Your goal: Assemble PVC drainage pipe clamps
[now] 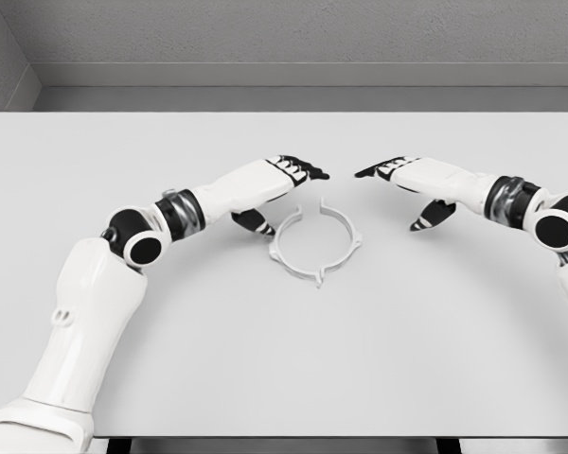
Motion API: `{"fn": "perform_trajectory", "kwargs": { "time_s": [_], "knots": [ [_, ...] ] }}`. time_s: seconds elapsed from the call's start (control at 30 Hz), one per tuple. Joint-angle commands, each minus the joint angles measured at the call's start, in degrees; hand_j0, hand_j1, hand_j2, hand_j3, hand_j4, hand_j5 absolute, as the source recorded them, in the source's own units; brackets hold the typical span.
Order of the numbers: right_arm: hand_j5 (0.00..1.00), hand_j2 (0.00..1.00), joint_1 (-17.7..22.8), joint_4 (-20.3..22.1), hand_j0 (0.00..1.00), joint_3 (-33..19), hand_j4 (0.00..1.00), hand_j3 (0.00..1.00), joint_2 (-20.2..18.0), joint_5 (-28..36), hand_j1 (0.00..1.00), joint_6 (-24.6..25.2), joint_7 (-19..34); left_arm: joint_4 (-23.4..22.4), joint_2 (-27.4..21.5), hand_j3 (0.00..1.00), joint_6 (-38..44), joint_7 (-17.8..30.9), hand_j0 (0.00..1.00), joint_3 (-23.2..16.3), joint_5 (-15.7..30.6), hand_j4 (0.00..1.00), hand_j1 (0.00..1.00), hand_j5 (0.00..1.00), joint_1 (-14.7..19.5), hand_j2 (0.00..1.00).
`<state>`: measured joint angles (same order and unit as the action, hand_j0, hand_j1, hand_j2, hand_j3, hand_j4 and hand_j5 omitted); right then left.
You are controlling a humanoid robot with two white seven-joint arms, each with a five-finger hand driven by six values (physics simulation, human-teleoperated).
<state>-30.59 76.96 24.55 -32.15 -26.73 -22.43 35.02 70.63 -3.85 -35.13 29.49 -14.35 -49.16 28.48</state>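
Note:
Two white half-ring clamp pieces lie on the white table (284, 359) near its middle, facing each other so they form a ring with a gap at the far side. The left clamp half (286, 248) and the right clamp half (346, 241) meet at the near side. My left hand (289, 180) hovers just left of and behind the ring, fingers stretched forward and holding nothing, thumb hanging down near the left half. My right hand (398, 182) hovers to the right of the ring, fingers pointing left, also empty.
A grey wall and floor strip (284, 85) run behind the table's far edge. The table's near edge sits at the bottom of the view.

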Motion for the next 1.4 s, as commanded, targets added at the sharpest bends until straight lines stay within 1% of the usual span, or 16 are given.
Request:
{"fn": "perform_trajectory", "kwargs": {
  "time_s": [0.0, 0.1, 0.2, 0.23, 0.3, 0.37, 0.43, 0.53, 0.57, 0.63, 0.67, 0.8, 0.9, 1.1, 1.2, 1.37],
  "knots": [
    [1.00, 1.00, 0.0, -0.1, 1.00, -0.1, 1.00, 1.00, -0.3, 0.3, 1.00, 0.1, 0.0, -0.3, 0.0, 1.00, 0.1, 0.0, 1.00, 0.2, 0.5, 1.00, 1.00, 1.00, 0.0, 1.00],
    [1.00, 1.00, 0.0, -0.2, 1.00, -0.1, 1.00, 1.00, -0.9, 0.3, 1.00, 0.1, 0.0, 0.6, -0.5, 1.00, 0.1, 0.0, 1.00, 0.7, 0.9, 1.00, 1.00, 1.00, -0.4, 1.00],
    [1.00, 1.00, 0.0, -0.2, 1.00, -0.1, 1.00, 1.00, -1.2, 0.3, 1.00, 0.0, 0.0, 3.5, -1.8, 1.00, 0.1, 0.0, 1.00, 1.3, 1.5, 1.00, 1.00, 1.00, -1.6, 1.00],
    [1.00, 1.00, 0.0, -0.2, 1.00, -0.2, 1.00, 1.00, -1.2, 0.3, 1.00, 0.0, 0.0, 4.5, -1.9, 1.00, 0.1, 0.0, 1.00, 2.6, 1.5, 1.00, 1.00, 1.00, -3.0, 1.00],
    [1.00, 1.00, -0.1, -0.1, 1.00, -0.1, 1.00, 1.00, -2.0, 0.4, 1.00, 0.0, 0.0, 7.1, -2.7, 1.00, 0.1, 0.0, 1.00, 2.8, 2.0, 1.00, 1.00, 1.00, -4.7, 1.00],
    [1.00, 1.00, -0.1, -0.1, 1.00, -0.2, 1.00, 1.00, -2.7, 0.4, 1.00, 0.0, 0.0, 9.6, -3.8, 1.00, 0.1, 0.0, 1.00, 4.3, 2.8, 1.00, 1.00, 1.00, -6.9, 1.00],
    [1.00, 1.00, -0.1, -0.1, 1.00, -0.2, 1.00, 1.00, -3.0, 0.6, 1.00, 0.0, 0.0, 10.9, -4.1, 1.00, 0.1, 0.0, 1.00, 6.9, 2.9, 1.00, 1.00, 1.00, -8.6, 1.00],
    [1.00, 1.00, -0.1, -0.1, 1.00, -0.1, 1.00, 1.00, -3.5, 0.7, 1.00, 0.0, 0.0, 14.9, -5.4, 1.00, 0.1, 0.0, 1.00, 7.1, 4.5, 1.00, 1.00, 1.00, -10.5, 1.00],
    [1.00, 1.00, -0.1, -0.1, 1.00, -0.1, 1.00, 1.00, -3.5, 0.7, 1.00, 0.0, 0.0, 15.7, -5.6, 1.00, 0.1, 0.0, 1.00, 7.1, 4.6, 1.00, 1.00, 1.00, -11.0, 1.00],
    [1.00, 1.00, -0.1, -0.1, 1.00, -0.1, 1.00, 1.00, -3.5, 0.8, 1.00, 0.0, 0.0, 17.4, -6.4, 1.00, 0.1, 0.0, 1.00, 7.4, 6.4, 1.00, 1.00, 1.00, -11.4, 1.00],
    [1.00, 1.00, -0.1, -0.1, 1.00, -0.1, 1.00, 1.00, -3.5, 0.8, 1.00, 0.1, 0.0, 17.4, -6.4, 1.00, 0.1, 0.0, 1.00, 7.9, 6.6, 1.00, 1.00, 1.00, -11.7, 1.00],
    [1.00, 1.00, 0.0, 0.2, 1.00, 0.1, 1.00, 1.00, -3.9, 0.9, 1.00, 0.0, 0.0, 17.5, -6.4, 1.00, 0.1, 0.0, 1.00, 7.2, 6.7, 1.00, 1.00, 1.00, -12.8, 1.00],
    [1.00, 1.00, 0.0, 0.4, 1.00, 0.2, 1.00, 1.00, -4.1, 0.9, 1.00, 0.0, 0.0, 17.5, -6.3, 1.00, 0.1, 0.0, 1.00, 5.8, 6.9, 1.00, 1.00, 1.00, -13.1, 1.00],
    [1.00, 1.00, 0.0, 0.4, 1.00, 0.8, 1.00, 1.00, -5.3, 0.6, 1.00, -0.5, 0.0, 17.3, -5.6, 1.00, 0.1, 0.0, 1.00, 1.5, 7.0, 1.00, 1.00, 1.00, -12.6, 1.00],
    [1.00, 1.00, -0.1, 0.5, 1.00, 0.9, 1.00, 1.00, -5.3, 0.8, 1.00, -0.6, 0.0, 17.2, -4.1, 1.00, 0.1, 0.0, 1.00, 1.3, 6.8, 1.00, 1.00, 1.00, -12.5, 1.00],
    [1.00, 1.00, -0.2, 0.3, 1.00, 0.9, 1.00, 1.00, -5.2, 0.5, 1.00, -0.5, 0.0, 17.0, -4.0, 1.00, 0.1, 0.0, 1.00, 1.3, 6.7, 1.00, 1.00, 1.00, -12.7, 1.00]
  ]
}}
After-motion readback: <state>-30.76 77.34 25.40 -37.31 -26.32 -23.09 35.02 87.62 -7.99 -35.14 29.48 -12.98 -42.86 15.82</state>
